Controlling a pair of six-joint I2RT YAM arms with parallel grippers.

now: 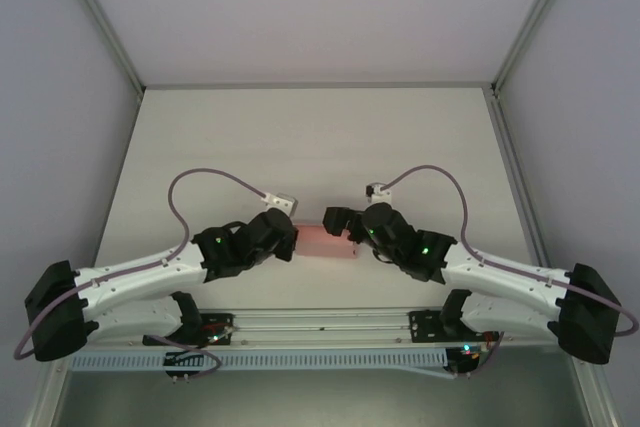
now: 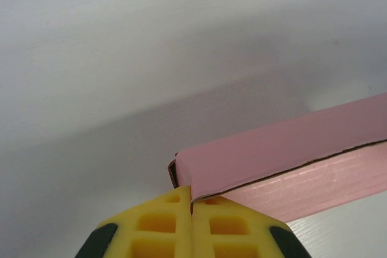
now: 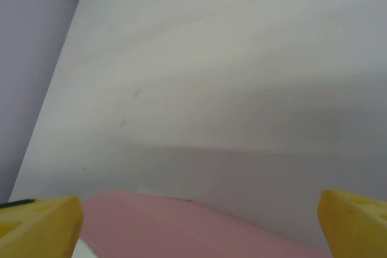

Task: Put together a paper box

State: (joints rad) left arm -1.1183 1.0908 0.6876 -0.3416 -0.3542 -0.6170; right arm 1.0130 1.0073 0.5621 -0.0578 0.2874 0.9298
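Now — left hand (image 2: 192, 205) pinching pink card box (image 2: 284, 149) edge | right hand (image 3: 199, 220) spread wide

A pale off-white table (image 1: 300, 137) forms the floor of a small booth. Plain light grey walls close it in: a back wall (image 1: 320, 7), a left wall (image 1: 50, 107) and a right wall (image 1: 595, 97). Slim metal posts (image 1: 100, 19) run along the two rear corners. The light is soft and even, leaving faint shadows on the tabletop. At the near edge lie a metal rail (image 1: 320, 319) and a slotted white tray (image 1: 300, 359).
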